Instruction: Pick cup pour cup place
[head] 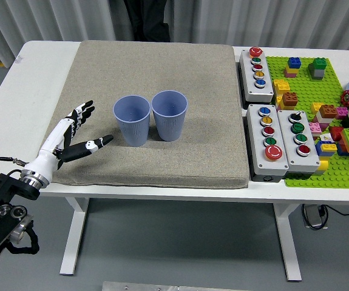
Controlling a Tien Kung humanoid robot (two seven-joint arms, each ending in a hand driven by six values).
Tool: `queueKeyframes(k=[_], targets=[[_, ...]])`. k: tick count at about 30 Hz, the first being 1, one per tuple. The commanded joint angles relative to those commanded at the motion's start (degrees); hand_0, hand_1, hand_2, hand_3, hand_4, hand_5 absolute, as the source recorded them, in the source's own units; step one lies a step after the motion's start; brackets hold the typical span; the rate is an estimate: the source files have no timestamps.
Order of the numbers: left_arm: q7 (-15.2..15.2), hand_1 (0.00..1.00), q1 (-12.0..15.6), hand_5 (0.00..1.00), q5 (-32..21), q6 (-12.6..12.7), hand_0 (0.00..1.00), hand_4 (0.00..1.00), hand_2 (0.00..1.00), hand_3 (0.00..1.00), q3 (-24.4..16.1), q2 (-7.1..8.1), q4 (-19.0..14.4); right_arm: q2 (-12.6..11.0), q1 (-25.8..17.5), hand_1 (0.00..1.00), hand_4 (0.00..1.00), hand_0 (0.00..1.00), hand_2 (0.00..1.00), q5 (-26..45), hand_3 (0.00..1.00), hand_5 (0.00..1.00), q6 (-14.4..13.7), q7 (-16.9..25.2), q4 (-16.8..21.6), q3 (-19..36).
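We see a white table [34, 79] whose middle is covered by a large beige mat [162, 66], and to the right of the mat a green brick baseplate [311, 121] loaded with coloured bricks, with three grey button boxes [256, 68] standing between mat and baseplate. At the far edge of the table a person's dark trouser legs [147, 21] show against a pale curtain. Our left arm [7, 200] comes in from the lower left corner, and the left hand [71, 136] hangs over the mat's near left part with the fingers spread straight and the thumb pointing out toward the cups, holding nothing. On the mat, a little left of its centre, two blue ribbed cups stand upright with their mouths open upward, their rims just beside each other or touching; we cannot tell which. The left cup [132, 120] is the nearer to the hand, lying to the right of the thumb tip and slightly farther up the mat, near but apart from it. The right cup [170, 115] stands beyond it, farther from the hand.
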Motion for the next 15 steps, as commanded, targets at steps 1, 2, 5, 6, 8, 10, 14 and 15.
queueKeyframes(k=[1,2,5,6,8,10,14,15], targets=[[0.0,0.998,-0.3,0.405,0.0,0.1,0.998,0.998,0.998,0.998,0.2,-0.14,0.1,0.0,0.0,0.634,0.002,0.685,0.585,0.1,0.57,0.125,0.0,0.0,0.0,-0.1],[0.0,0.998,-0.6,0.405,0.0,0.1,0.998,0.998,0.998,0.998,0.4,-0.31,0.3,0.0,0.1,0.634,0.002,0.685,0.585,0.2,0.57,0.125,0.0,0.0,0.0,-0.1],[0.0,0.998,-1.5,0.405,-0.1,0.3,0.998,0.998,0.998,0.998,1.0,-1.07,1.0,0.0,0.1,0.634,0.002,0.685,0.585,0.3,0.57,0.125,-0.1,0.1,0.0,-0.2],[-0.1,0.998,-1.7,0.407,-0.2,0.4,0.998,0.998,0.998,0.998,1.1,-1.21,1.2,0.0,0.1,0.634,0.002,0.685,0.585,0.3,0.57,0.125,-0.1,0.1,0.0,-0.2],[-0.2,0.998,-2.2,0.407,-0.7,0.5,0.998,0.998,0.998,0.998,1.8,-1.59,1.7,0.0,0.1,0.634,0.002,0.684,0.585,0.6,0.569,0.127,-0.1,0.1,0.0,-0.3],[-0.3,0.998,-2.7,0.407,-1.2,0.6,0.998,0.998,0.998,0.998,2.5,-1.85,2.1,0.0,0.1,0.634,0.002,0.684,0.585,0.7,0.569,0.127,-0.1,0.2,0.0,-0.4],[-0.4,0.998,-4.0,0.409,-2.0,0.7,0.998,0.998,0.998,0.998,3.8,-2.46,2.7,0.0,0.3,0.634,0.002,0.685,0.585,0.7,0.569,0.126,-0.2,0.2,0.0,-0.4],[-0.4,0.998,-4.2,0.409,-1.9,0.8,0.998,0.998,0.998,0.998,4.0,-2.72,2.8,0.0,0.3,0.634,0.002,0.685,0.585,0.7,0.569,0.126,-0.2,0.2,0.0,-0.4]])
